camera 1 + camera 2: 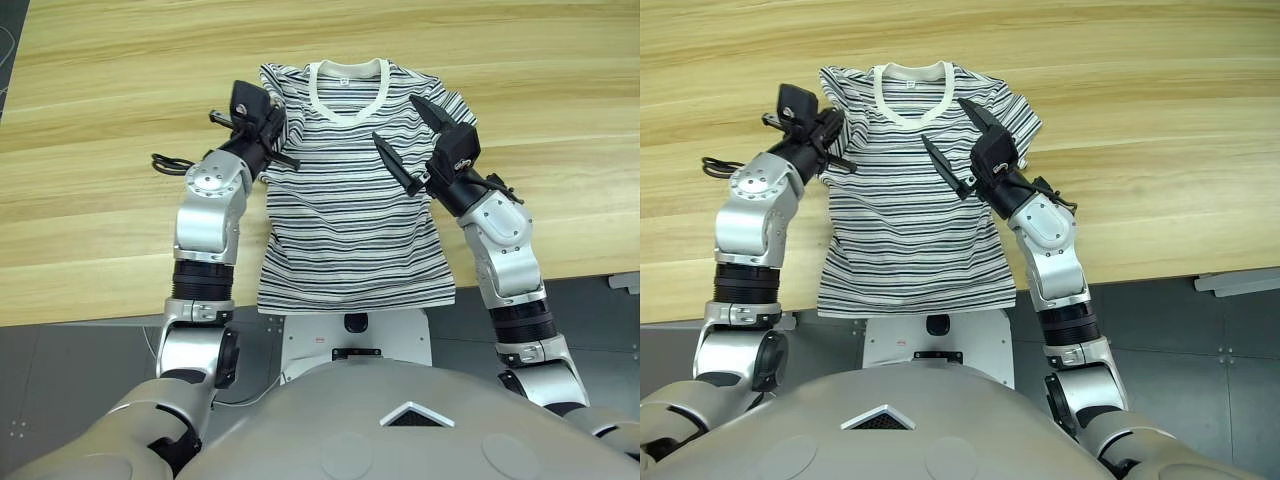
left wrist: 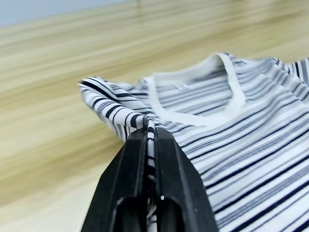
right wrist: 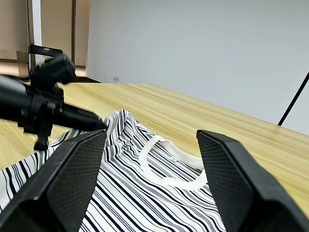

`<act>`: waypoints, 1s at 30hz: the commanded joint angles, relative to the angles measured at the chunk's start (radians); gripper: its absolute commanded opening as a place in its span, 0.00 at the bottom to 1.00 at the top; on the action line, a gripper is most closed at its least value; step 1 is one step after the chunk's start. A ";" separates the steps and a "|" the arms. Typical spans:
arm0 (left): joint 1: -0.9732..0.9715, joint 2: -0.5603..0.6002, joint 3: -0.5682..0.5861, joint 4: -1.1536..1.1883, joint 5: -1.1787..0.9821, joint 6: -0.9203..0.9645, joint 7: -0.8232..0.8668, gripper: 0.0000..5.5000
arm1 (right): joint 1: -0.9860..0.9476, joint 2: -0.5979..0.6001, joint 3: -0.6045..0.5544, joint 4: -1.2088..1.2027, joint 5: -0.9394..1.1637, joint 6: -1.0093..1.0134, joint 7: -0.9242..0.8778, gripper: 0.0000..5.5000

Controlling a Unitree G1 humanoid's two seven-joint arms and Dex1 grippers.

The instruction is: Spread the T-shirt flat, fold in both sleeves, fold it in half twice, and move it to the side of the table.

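A black-and-white striped T-shirt [image 1: 345, 215] with a white collar [image 1: 348, 92] lies face up on the wooden table [image 1: 100, 80], collar away from me and hem at the front edge. My left gripper [image 2: 150, 131] is shut on a fold of the shirt's left sleeve [image 2: 108, 104], near the left shoulder [image 1: 280, 125]. My right gripper [image 1: 408, 136] hovers open above the shirt's right chest, beside the right sleeve [image 1: 458, 105]. In the right wrist view its two fingers [image 3: 72, 169] frame the collar, with the left gripper beyond.
A black cable [image 1: 170, 162] loops out from the wrist of my left arm. Bare wood stretches far to both sides and beyond the collar. The table's front edge [image 1: 90, 318] runs under the hem, with grey floor below it.
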 commanded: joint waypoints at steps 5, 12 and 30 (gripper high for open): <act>-0.148 -0.103 0.000 0.343 0.021 -0.107 0.063 0.02 | 0.018 0.020 0.007 -0.001 -0.001 -0.024 -0.015 0.63; -0.170 -0.151 -0.009 0.438 0.029 -0.160 0.084 0.02 | 0.015 0.031 0.012 0.007 0.000 -0.029 -0.020 0.63; 0.106 -0.133 -0.022 -0.421 -0.066 0.113 0.045 0.24 | -0.206 0.096 -0.179 0.250 -0.023 0.123 -0.317 0.63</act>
